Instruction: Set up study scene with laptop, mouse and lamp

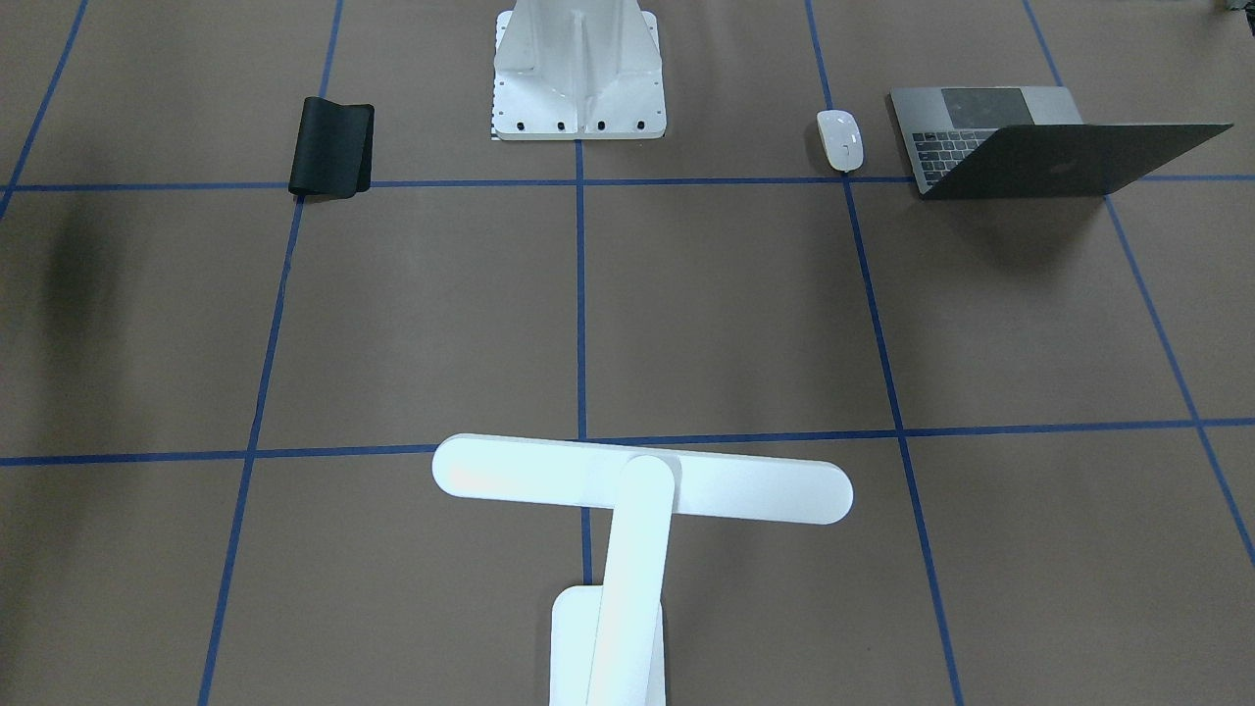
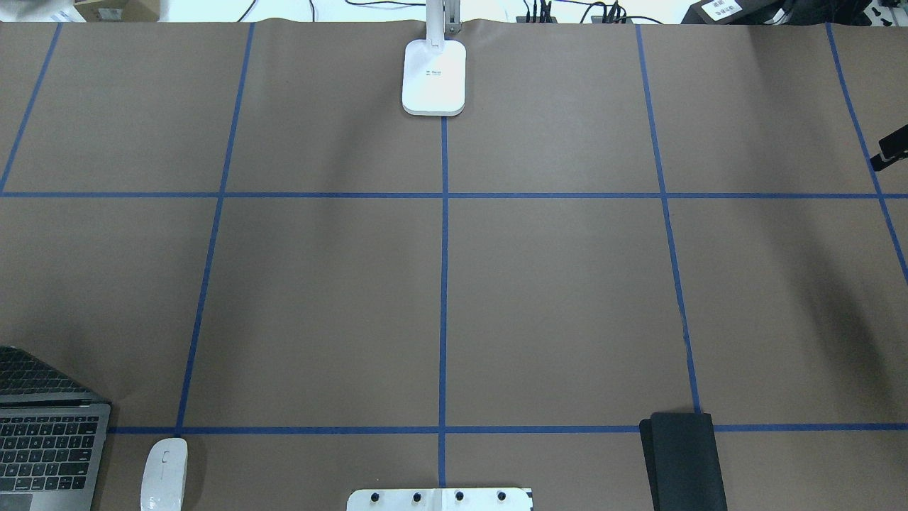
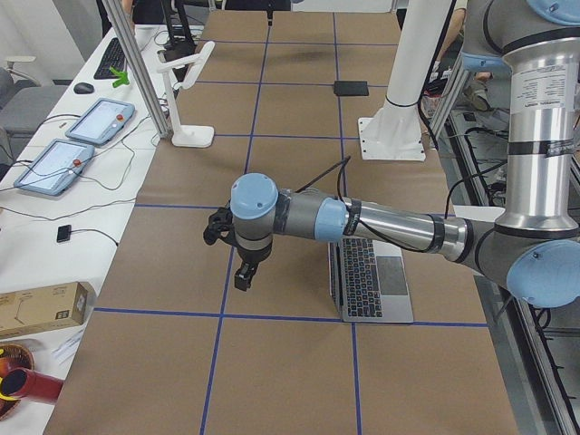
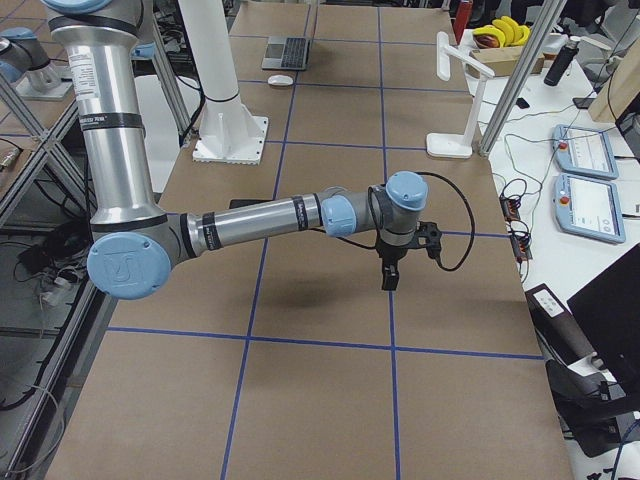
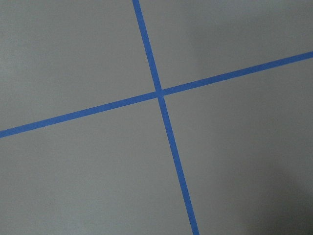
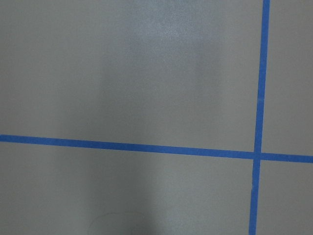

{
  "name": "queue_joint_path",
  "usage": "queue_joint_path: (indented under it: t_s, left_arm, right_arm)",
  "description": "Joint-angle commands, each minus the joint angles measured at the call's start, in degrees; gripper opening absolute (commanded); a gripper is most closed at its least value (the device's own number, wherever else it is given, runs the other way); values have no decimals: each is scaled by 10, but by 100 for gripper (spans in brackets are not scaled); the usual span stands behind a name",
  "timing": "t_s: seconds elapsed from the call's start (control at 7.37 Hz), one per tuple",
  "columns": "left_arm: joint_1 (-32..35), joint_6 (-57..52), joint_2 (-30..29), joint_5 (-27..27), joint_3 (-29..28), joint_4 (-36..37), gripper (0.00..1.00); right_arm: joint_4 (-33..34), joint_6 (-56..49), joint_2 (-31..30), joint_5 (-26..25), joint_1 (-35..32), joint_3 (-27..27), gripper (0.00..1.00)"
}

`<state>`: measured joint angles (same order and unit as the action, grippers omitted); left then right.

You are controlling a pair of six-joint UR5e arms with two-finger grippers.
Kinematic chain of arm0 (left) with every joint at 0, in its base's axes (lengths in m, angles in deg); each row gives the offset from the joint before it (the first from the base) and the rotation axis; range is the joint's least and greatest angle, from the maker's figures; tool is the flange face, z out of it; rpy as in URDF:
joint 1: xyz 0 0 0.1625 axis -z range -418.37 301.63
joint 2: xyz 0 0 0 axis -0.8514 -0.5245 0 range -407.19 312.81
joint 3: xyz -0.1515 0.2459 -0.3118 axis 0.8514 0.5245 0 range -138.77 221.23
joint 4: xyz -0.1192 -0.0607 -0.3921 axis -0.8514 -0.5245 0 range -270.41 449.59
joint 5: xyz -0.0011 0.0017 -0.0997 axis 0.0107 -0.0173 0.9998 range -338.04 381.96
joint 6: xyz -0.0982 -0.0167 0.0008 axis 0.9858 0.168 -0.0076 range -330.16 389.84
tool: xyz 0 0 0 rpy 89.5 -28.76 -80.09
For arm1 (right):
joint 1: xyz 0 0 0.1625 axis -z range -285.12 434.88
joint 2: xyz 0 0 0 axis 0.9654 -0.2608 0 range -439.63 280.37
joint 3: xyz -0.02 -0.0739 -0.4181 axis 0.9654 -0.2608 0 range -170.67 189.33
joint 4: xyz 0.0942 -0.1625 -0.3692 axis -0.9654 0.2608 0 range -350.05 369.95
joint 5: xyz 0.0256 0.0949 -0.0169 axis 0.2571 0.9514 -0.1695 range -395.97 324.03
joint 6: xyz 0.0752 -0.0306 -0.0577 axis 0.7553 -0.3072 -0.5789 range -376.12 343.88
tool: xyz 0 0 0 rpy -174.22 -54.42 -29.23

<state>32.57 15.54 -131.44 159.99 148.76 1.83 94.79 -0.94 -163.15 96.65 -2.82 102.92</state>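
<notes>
The slim space-grey metal laptop [image 2: 50,440] is seen open at the 8 o'clock corner of the overhead view, with its lid raised and its dark keys and trackpad exposed. From across the table its lid [image 1: 1020,147] is seen from the back, with a faint logo on it. The small glossy white oval mouse [image 2: 164,472] lies just beside the laptop, at its 3 o'clock in the overhead view. A narrow gap of paper is left between them. The large white T-shaped desk lamp stands well apart from both. Its rectangular base [image 2: 434,78] is set on the centre tape line at 12 o'clock, and its long bar head [image 1: 637,490] is held level over the table.

A thin black mat [image 2: 684,461] lies at 5 o'clock, with one edge curled up. The white ribbed metal pedestal [image 1: 578,78] with bolt holes is placed at 6 o'clock in the overhead view, between mat and mouse. All of these rest on brown paper [image 1: 745,314] marked with a grid of blue tape.

The left gripper [image 3: 243,276] is seen only from the side, pointed down over the paper at the laptop's 9 o'clock in that view. The right gripper [image 4: 388,277] is pointed down over a tape line. Both grippers' fingers are apart. Only paper and crossing tape are shown in both wrist views.
</notes>
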Motion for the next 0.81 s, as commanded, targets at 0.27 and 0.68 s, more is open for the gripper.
queue_joint_path:
  t_s: [0.27, 0.68]
  left_arm:
    - [-6, 35, 69, 27, 56, 23, 100]
    - [-52, -219, 75, 27, 72, 15, 99]
  right_arm:
    - [-2, 0, -5, 3, 0, -1, 100]
    - [-3, -3, -10, 3, 0, 5, 100]
